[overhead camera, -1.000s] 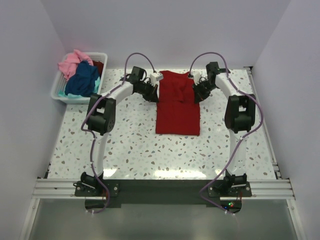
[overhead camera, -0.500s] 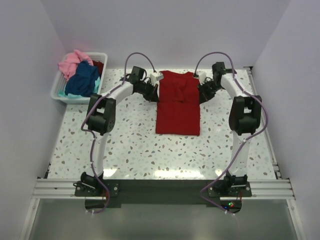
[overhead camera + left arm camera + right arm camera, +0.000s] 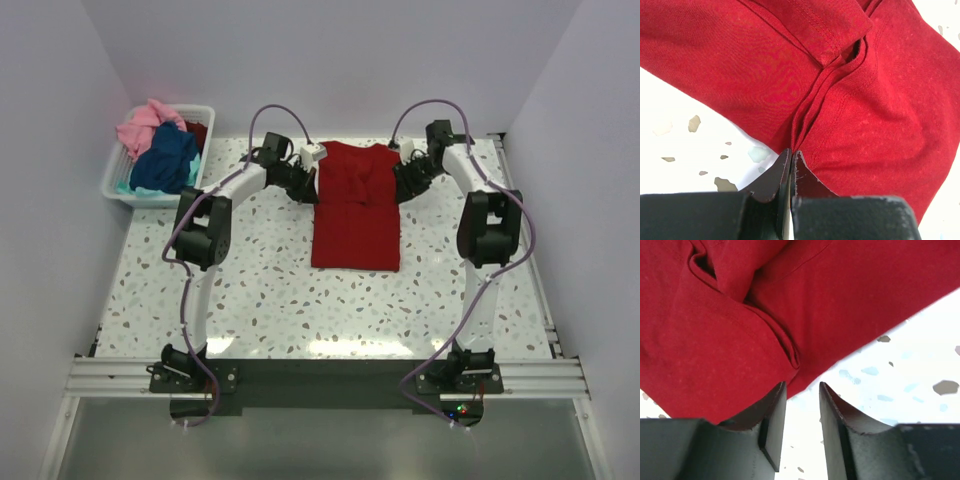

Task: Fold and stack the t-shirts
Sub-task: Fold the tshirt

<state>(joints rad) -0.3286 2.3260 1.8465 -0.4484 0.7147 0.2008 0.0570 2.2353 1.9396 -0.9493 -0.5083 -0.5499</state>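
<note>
Deep red t-shirt (image 3: pixel 355 215): soft matte knit cloth, folded into a long rectangle. It lies flat on the middle of the counter towards the far side, with its neck end towards the back wall.
Cloth detail: the left wrist view shows a stitched hem and narrow pleats in the red cloth (image 3: pixel 880 115). The right wrist view shows a rolled, layered edge (image 3: pixel 715 340).
Counter (image 3: pixel 250 290): a white, smooth, glossy slab flecked with grey and brown chips.
Left fingers (image 3: pixel 772 180): black, wedge-shaped and pressed together, pinching a pleat at the shirt's left edge. The folds run straight into the tips. From above, they sit (image 3: pixel 300 185) at the upper left side of the shirt.
Right fingers (image 3: pixel 767 412): black and parted, with bare counter showing in the gap. The shirt's rolled edge is just ahead of the tips and nothing is held. From above, they sit (image 3: pixel 405 183) at the upper right side.
White slatted plastic basket (image 3: pixel 112 175): rectangular, at the far left corner.
Basket contents: a crumpled pink shirt (image 3: pixel 140 125) at the back and a bunched navy blue one (image 3: pixel 168 158) on top. A strip of teal cloth (image 3: pixel 125 186) shows low at the front, and a sliver of dark red cloth (image 3: pixel 197 132) on the right.
</note>
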